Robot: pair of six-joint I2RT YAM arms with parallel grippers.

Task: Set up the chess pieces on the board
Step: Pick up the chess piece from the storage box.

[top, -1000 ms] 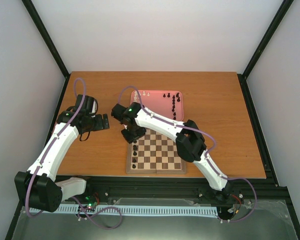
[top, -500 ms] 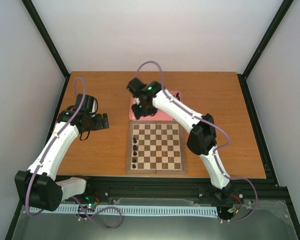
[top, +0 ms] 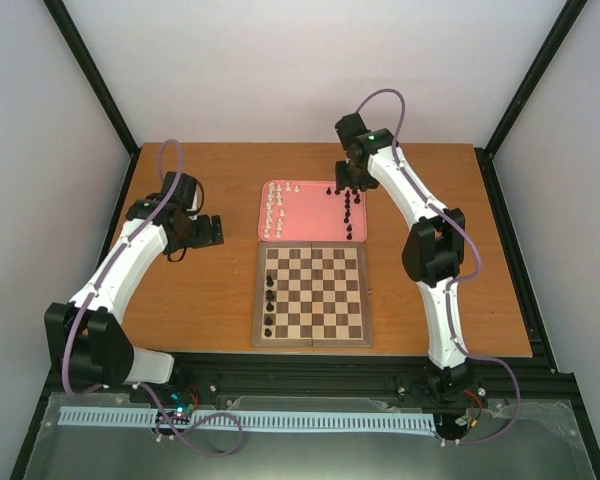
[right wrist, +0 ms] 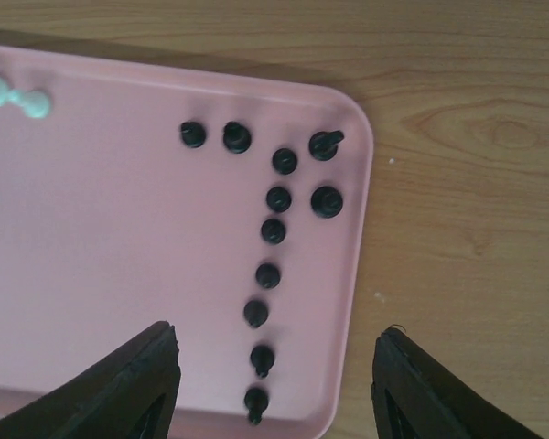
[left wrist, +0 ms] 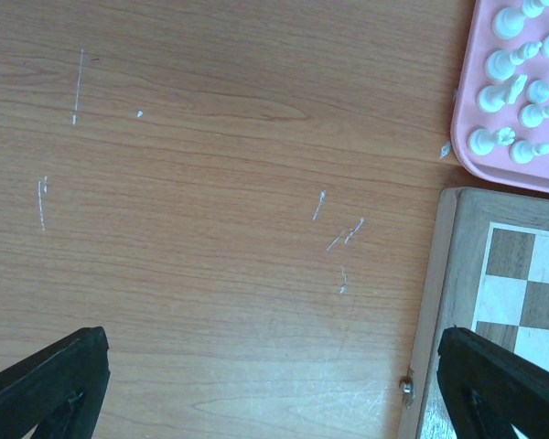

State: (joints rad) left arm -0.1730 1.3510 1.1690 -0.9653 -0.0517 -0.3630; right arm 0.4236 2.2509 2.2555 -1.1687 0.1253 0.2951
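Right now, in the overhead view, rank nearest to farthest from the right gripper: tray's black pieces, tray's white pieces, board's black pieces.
1. Tray's black pieces, right side, beneath the right gripper.
2. Tray's white pieces, left side.
3. Board's black pieces, left column.

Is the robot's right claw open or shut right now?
Open. The right gripper has its two fingers wide apart, holding nothing, above the black pieces in the pink tray.
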